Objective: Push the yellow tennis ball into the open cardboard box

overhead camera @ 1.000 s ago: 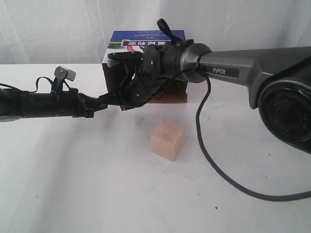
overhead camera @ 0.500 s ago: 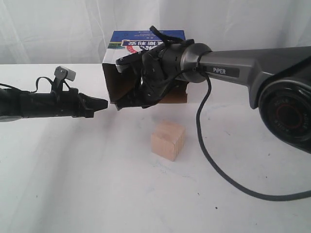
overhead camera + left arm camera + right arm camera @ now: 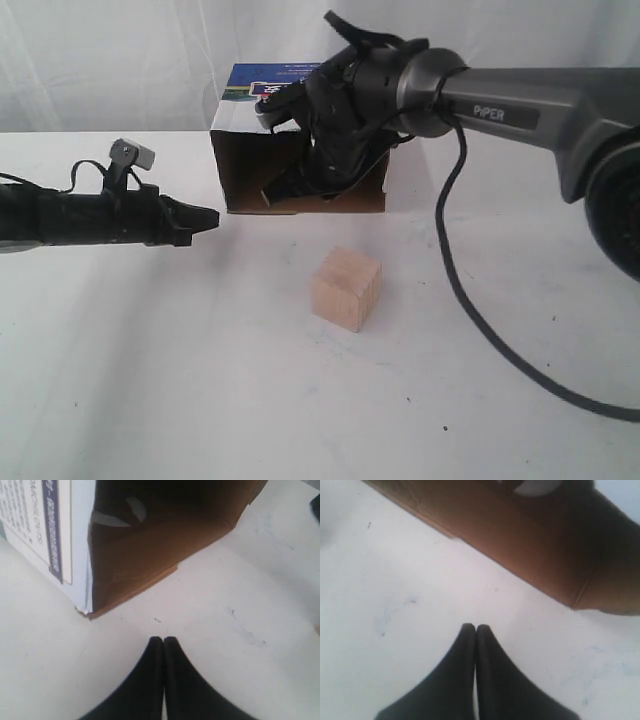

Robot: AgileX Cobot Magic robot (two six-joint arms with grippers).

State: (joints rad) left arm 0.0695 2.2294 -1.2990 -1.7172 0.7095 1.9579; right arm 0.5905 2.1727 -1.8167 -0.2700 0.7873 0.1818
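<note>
we are seeing the open cardboard box just beyond our pinched-closed right gripper, mouth facing the wooden cube, length running sideways.

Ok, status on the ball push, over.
Left gripper shut, just outside the cardboard box. Right gripper shut at its opening. Tennis ball not in view. Wooden cube stands apart, in front.

Right gripper crowding the open cardboard box mouth, left gripper parked near the box's left front corner, wooden cube standing apart out front, table open all around it.
</note>
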